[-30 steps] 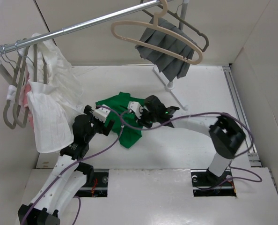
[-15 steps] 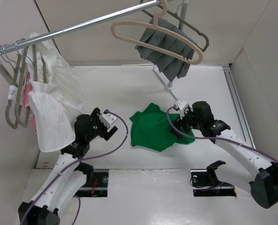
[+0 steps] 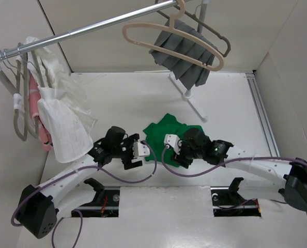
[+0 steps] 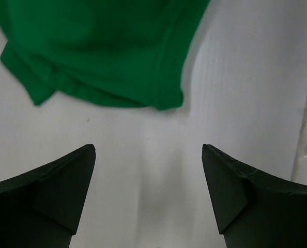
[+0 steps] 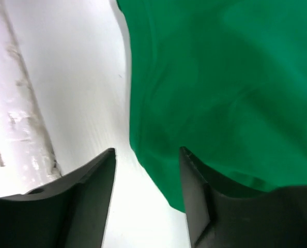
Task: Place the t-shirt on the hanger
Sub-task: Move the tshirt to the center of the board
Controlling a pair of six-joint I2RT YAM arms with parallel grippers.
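Observation:
The bright green t-shirt (image 3: pixel 166 133) lies crumpled on the white table, in front of both arms. The beige hanger (image 3: pixel 166 42) hangs bare on the metal rail (image 3: pixel 91 28) far above it. My left gripper (image 3: pixel 138 154) is low, just left of the shirt's near corner. It is open, with only bare table between its fingers (image 4: pixel 65 191), and the t-shirt (image 4: pixel 102 51) lies a short way ahead of it. My right gripper (image 3: pixel 169 150) is at the shirt's near edge, jaws apart. The t-shirt's (image 5: pixel 220 77) hem runs between its fingertips (image 5: pixel 195 196) unpinched.
A dark grey hanger with grey pleated cloth (image 3: pixel 187 59) hangs behind the beige one. The rack's foot (image 3: pixel 192 103) stands just behind the shirt. White garments (image 3: pixel 63 121) and thin hangers (image 3: pixel 19 111) hang at the left. A side rail (image 3: pixel 262 119) borders the table's right.
The shirt was dragged from the left to the table's middle. My right gripper let go, then swung from the shirt's right side to its near edge. My left arm reached right, and the white garments shifted.

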